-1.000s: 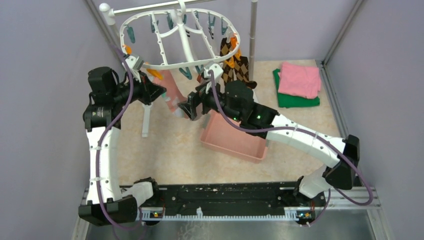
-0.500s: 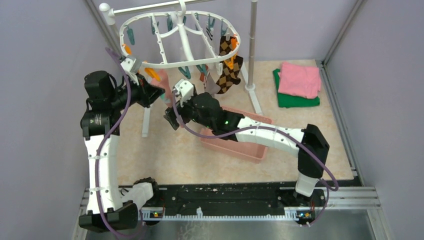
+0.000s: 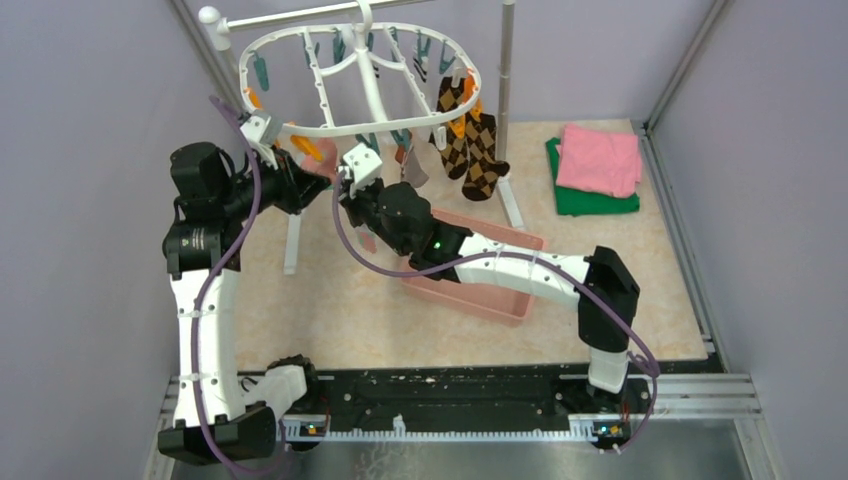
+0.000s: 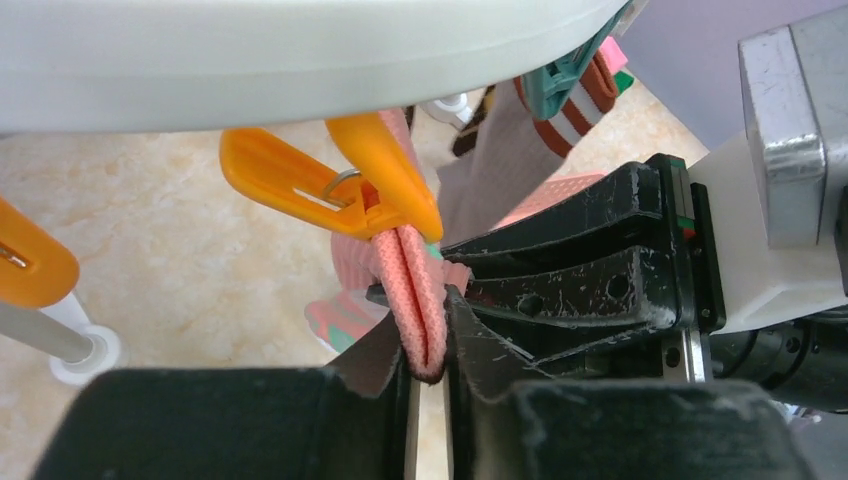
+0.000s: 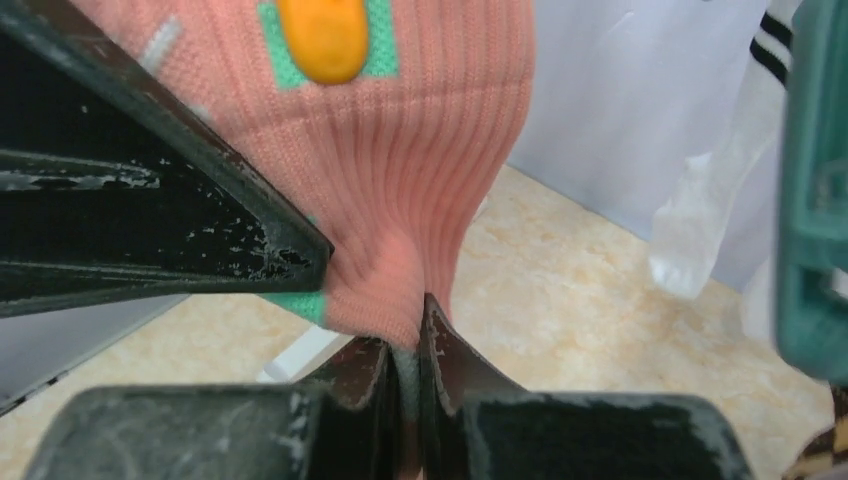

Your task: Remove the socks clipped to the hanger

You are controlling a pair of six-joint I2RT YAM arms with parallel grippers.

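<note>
The white oval hanger [image 3: 360, 85] hangs at the back, rimmed with orange and teal clips. A pink sock [image 3: 325, 160] hangs from an orange clip [image 4: 300, 185] at its front left. My left gripper [image 3: 318, 172] has the sock's folded edge [image 4: 425, 300] between its fingers, just under the clip, with both pads touching it. My right gripper [image 3: 352, 195] is shut on the same sock [image 5: 420, 200] lower down, right beside the left fingers [image 5: 150, 200]. Two brown-and-black diamond socks [image 3: 470, 140] and a grey sock [image 3: 413, 170] hang further right.
A pink tray [image 3: 470, 285] sits on the table under the right arm. Folded pink cloth [image 3: 600, 158] lies on green cloth [image 3: 590, 203] at the back right. The stand's pole [image 3: 507, 80] rises behind the hanger and its white leg [image 3: 293, 240] rests near the left arm.
My right gripper has moved left and down from the tray side to the pink sock and shut on it. The left gripper has stayed at the sock. The diamond socks swung.
</note>
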